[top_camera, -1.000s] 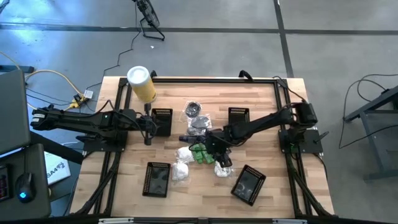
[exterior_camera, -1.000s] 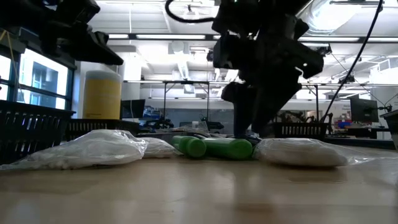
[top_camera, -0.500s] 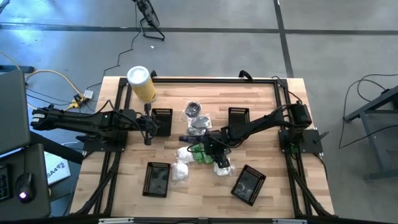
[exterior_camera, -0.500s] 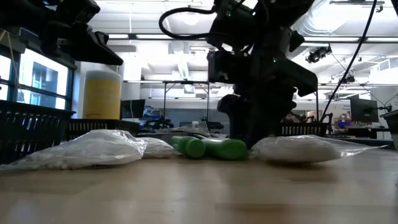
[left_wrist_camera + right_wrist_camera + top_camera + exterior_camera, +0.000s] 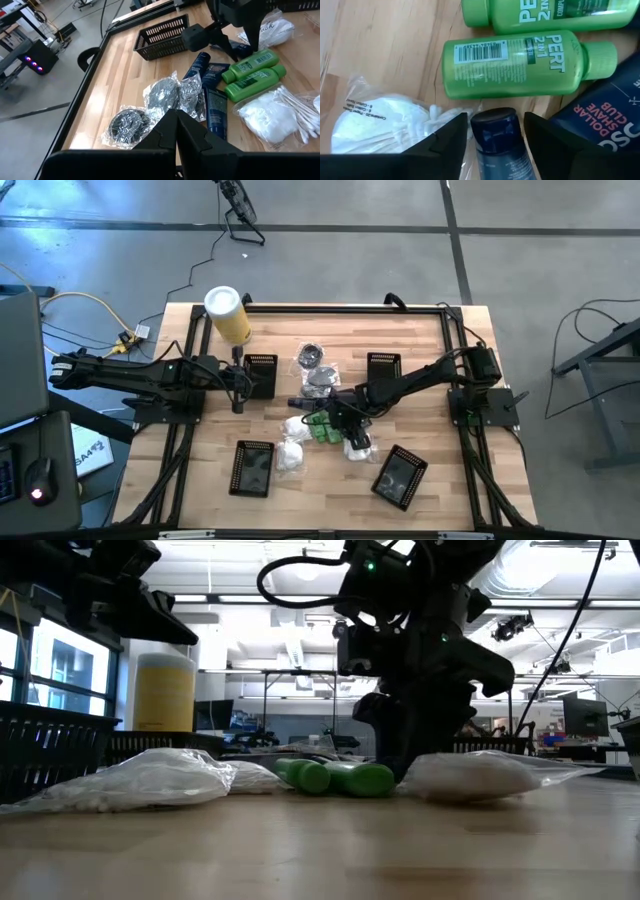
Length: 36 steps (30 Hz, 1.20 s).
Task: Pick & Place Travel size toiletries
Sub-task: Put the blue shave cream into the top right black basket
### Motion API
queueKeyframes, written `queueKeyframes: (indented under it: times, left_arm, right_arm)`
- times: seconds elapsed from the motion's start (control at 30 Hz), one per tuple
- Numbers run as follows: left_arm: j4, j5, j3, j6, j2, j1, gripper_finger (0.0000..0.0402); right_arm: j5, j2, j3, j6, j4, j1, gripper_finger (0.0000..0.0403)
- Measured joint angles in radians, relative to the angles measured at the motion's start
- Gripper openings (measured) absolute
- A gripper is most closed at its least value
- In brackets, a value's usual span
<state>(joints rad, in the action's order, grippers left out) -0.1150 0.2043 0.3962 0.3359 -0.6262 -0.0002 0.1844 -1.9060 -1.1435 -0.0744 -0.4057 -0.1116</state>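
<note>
Right pincer [image 5: 495, 132] down low in pile at middle of counter [image 5: 440, 450], fingers apart, one each side of dark blue tube [image 5: 501, 145] cap. Not squeezed yet.

Tube lies beside two green bottles [image 5: 520, 62] and white packet [image 5: 380, 125].

Tube looks light, soft in body, hard at cap. Best hold: near cap, where firm. Smooth skin may slip. Bottles round, may roll if bumped. Packet crinkly, could snag.

Left pincer [image 5: 176, 135] waits near basket [image 5: 261, 374], pinched closed, holding nothing.
</note>
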Motion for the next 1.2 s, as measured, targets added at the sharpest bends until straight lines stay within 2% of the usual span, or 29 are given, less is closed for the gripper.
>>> queueKeyframes:
  times: [0.3,0.57,0.7,1.0,1.2]
  left_arm:
    - [0.000,0.000,0.000,0.000,0.000,0.000,0.0000]
    - [0.000,0.000,0.000,0.000,0.000,0.000,0.0000]
    - [0.000,0.000,0.000,0.000,0.000,0.000,0.0000]
    - [0.000,0.000,0.000,0.000,0.000,0.000,0.0000]
    - [0.000,0.000,0.000,0.000,0.000,0.000,0.0000]
  right_arm:
    - [-0.001,0.000,0.000,0.002,0.000,0.000,0.0130]
    - [-0.003,0.005,0.000,0.048,-0.003,0.000,0.0139]
    - [-0.013,0.031,0.000,0.051,-0.004,0.000,0.0128]
    - [-0.140,0.149,0.001,0.051,-0.010,0.002,0.0141]
    - [-0.246,0.258,0.001,0.055,-0.007,0.018,0.0124]
